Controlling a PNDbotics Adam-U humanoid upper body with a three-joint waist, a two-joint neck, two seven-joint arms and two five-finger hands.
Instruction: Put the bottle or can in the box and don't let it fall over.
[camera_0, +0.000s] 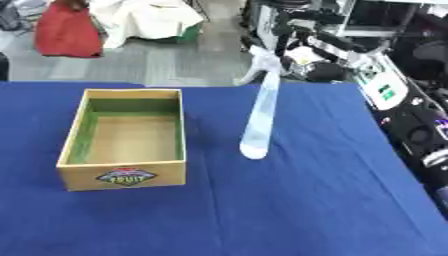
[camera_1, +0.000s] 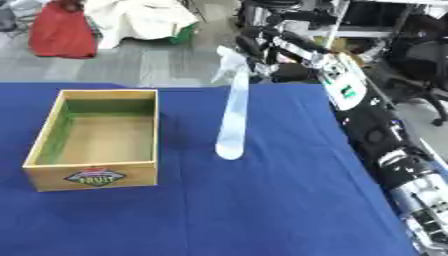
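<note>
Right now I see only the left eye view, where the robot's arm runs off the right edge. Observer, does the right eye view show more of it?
Observer: Yes. The right arm shows from the lower right corner up along the right edge of the table to the robot hand, which is beside the top of the standing bottle.
Operator: What lies beyond the arm?
Observer: A strip of grey floor to the right of it, which your view cuts off.
</note>
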